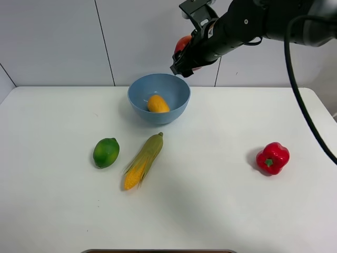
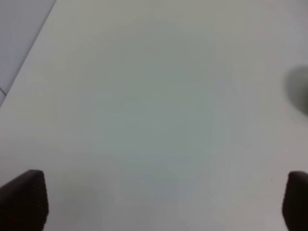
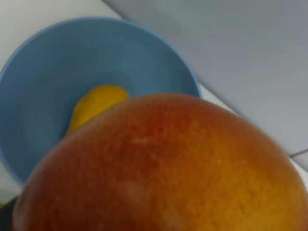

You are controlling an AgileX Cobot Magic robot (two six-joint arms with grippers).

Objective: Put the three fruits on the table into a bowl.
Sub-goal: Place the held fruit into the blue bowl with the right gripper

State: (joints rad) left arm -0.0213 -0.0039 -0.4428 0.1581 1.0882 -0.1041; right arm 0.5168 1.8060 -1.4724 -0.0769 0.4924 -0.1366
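My right gripper (image 1: 185, 59) is shut on the red apple (image 1: 182, 43) and holds it in the air just above the far right rim of the light-blue bowl (image 1: 176, 97). In the right wrist view the apple (image 3: 163, 168) fills most of the frame, with the bowl (image 3: 57, 62) below it. The yellow-orange mango (image 1: 158, 104) lies inside the bowl and also shows in the right wrist view (image 3: 96, 106). The dark-green lime (image 1: 106, 152) sits on the white table (image 1: 221, 200), front left of the bowl. My left gripper (image 2: 159, 199) is open over bare table (image 2: 154, 96); the exterior view does not show it.
A corn cob (image 1: 143, 161) in a green husk lies just right of the lime, pointing toward the bowl. A red bell pepper (image 1: 273, 158) stands at the right of the table. A blurred dark shape (image 2: 299, 91) shows at the edge of the left wrist view.
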